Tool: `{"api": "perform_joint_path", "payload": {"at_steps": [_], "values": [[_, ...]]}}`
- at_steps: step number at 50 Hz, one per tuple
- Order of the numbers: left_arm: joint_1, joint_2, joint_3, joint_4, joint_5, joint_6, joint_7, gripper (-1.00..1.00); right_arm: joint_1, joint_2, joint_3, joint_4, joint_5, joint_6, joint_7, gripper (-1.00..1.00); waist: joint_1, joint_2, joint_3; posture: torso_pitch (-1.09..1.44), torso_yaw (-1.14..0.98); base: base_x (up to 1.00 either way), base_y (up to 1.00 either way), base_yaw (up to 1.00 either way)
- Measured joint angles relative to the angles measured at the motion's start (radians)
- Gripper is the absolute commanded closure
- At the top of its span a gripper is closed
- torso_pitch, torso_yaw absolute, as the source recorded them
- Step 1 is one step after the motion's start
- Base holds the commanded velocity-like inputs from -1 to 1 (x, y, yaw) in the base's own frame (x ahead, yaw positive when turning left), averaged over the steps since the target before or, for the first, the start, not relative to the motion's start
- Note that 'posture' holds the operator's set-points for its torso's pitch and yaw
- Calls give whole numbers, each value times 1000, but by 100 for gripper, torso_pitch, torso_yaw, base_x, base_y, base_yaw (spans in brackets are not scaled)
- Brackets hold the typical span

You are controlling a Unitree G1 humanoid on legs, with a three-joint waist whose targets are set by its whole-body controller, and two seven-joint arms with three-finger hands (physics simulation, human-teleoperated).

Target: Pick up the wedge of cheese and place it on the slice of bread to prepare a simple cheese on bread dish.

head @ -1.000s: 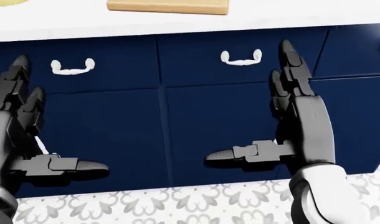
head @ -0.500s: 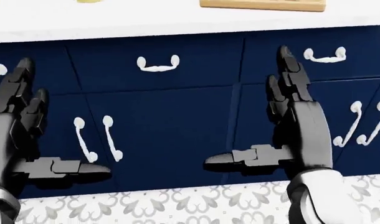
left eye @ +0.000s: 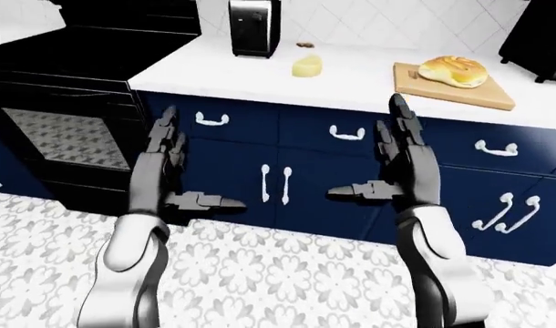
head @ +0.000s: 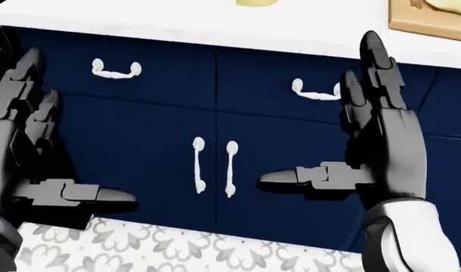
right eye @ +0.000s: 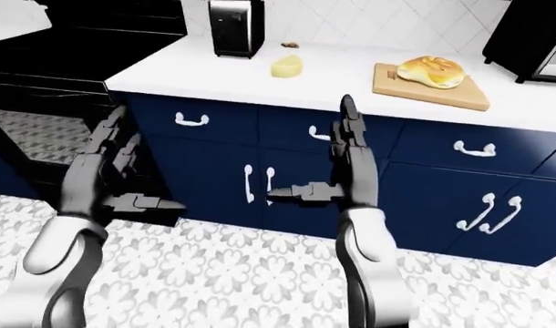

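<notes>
The pale yellow cheese wedge (left eye: 306, 65) lies on the white counter (left eye: 369, 82), left of a wooden cutting board (left eye: 474, 93). A golden piece of bread (left eye: 453, 71) rests on that board. Both hands are raised before the navy cabinets, below the counter's edge and well short of the cheese. My left hand (left eye: 200, 161) is open and empty, fingers up and thumb out. My right hand (left eye: 364, 150) is open and empty in the same pose. The head view shows only the cheese's lower edge (head: 257, 1) and a corner of the board (head: 431, 25).
A black toaster (left eye: 254, 27) stands on the counter left of the cheese, with a small brown item (left eye: 306, 45) beside it. A black oven (left eye: 68, 102) is at the left and a dark appliance (left eye: 542, 34) at the right. Navy cabinet doors (head: 215, 141) have white handles. The floor (left eye: 278, 273) is patterned tile.
The whole head view has shifted: cabinets, handles and the cutting board slid to the right, so the camera has moved left. Both hands keep the same open pose.
</notes>
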Motion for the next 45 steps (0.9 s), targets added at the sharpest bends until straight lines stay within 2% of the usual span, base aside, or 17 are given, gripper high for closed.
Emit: {"api": "perform_joint_path", "payload": {"at_steps": [2, 3, 5, 9, 17, 20, 22, 24, 26, 29, 33, 35, 37, 38, 39, 41, 45], "values": [[6, 2, 7, 28, 2, 7, -2, -100, -16, -2, -9, 4, 10, 9, -6, -100, 8, 31, 20, 0, 0, 16, 0, 0], [11, 6, 16, 39, 5, 13, -1, -100, -13, 4, -7, 9, 17, 10, -9, -100, 20, 30, 27, 0, 0, 16, 0, 0], [22, 3, 27, 47, 17, 16, 6, -100, -1, 2, -7, 23, 35, 14, -16, -100, 37, 35, 20, 0, 0, 9, -4, 0], [11, -1, 15, 20, 24, -13, 6, -100, -7, -13, -36, 26, 55, 2, -39, -100, 45, 15, -4, 0, 0, 0, -36, 0], [28, -5, 16, 37, 27, -19, 0, -100, -1, -14, -14, 4, 62, -37, -50, -100, 48, -6, 9, 0, 0, 0, -66, -11], [36, -3, 38, 28, 41, -9, 11, -100, 0, -9, 10, 6, 69, -32, -37, -100, 71, -77, 18, 0, 0, 0, 0, -100], [25, -6, 27, 19, 42, -14, 11, -100, 10, -12, 1, 1, 67, -39, -34, -100, 56, -119, 11, 0, 0, 0, 0, -100], [23, -22, -10, 32, 31, -22, 0, -100, 26, -21, -28, 18, 54, -41, -41, -100, 18, -100, 19, 0, 0, 0, 0, -32], [16, -20, -36, 32, 11, -11, -19, -100, 39, -25, -51, 17, 30, -48, -52, -100, 7, -87, 29, 0, 0, 0, 0, 0], [-3, -2, -4, 5, 0, 22, -24, -100, 22, -22, -30, 12, 6, -41, -46, -100, 17, -66, 33, 0, 0, 8, 0, 0], [-8, 11, 39, -25, 5, 21, -9, -100, 10, -14, 11, -14, -6, -30, -19, -100, 28, -20, 35, 0, 0, 38, 0, 0], [-11, 14, 45, -40, 4, 20, -4, -100, 4, -12, 14, -32, -10, -29, -9, -100, 26, 6, 28, 0, 0, 39, 0, 0], [-18, 19, 48, -45, 0, 25, -2, -100, -4, -10, 11, -44, -13, -30, -5, -100, 25, 47, 13, 0, 0, 40, 0, 0], [-15, 24, 54, -40, -2, 26, -1, -100, -1, -1, 17, -43, -15, -30, -3, -100, 36, 36, 16, 0, 0, 40, 0, 0], [-9, 22, 55, -33, -1, 28, 1, -100, 10, 1, 22, -44, -15, -26, -2, -100, 38, 34, 22, 0, 0, 40, 0, 0], [5, 19, 53, -23, 3, 27, 6, -100, 23, 3, 26, -38, -13, -15, 2, -100, 40, 31, 20, 0, 0, 40, 0, 0], [-4, 19, 40, -1, 5, 23, 6, -100, 18, 0, 9, -31, -10, -8, 2, -100, 48, -10, 14, 0, 0, 40, 0, 0]]}}
